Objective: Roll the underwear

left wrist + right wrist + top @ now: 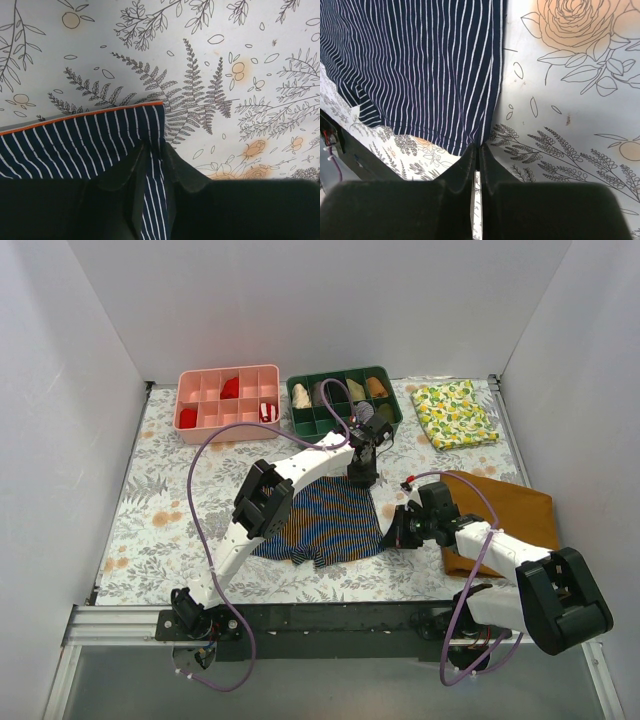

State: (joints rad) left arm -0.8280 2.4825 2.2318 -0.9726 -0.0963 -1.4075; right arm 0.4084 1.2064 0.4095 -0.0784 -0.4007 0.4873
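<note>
The underwear (325,520), navy with thin stripes and an orange waistband edge, lies spread flat on the floral table mat. My left gripper (360,478) is at its far right corner. In the left wrist view the left gripper (152,160) is still closing with a fold of the underwear (75,145) between the fingers. My right gripper (392,535) is at the near right corner. In the right wrist view the right gripper (477,150) is shut, pinching the tip of the underwear (420,65).
A pink tray (230,433) and a green tray (330,430) with small items stand at the back. A lemon-print cloth (455,413) lies at the back right. A mustard-brown cloth (510,510) lies under the right arm.
</note>
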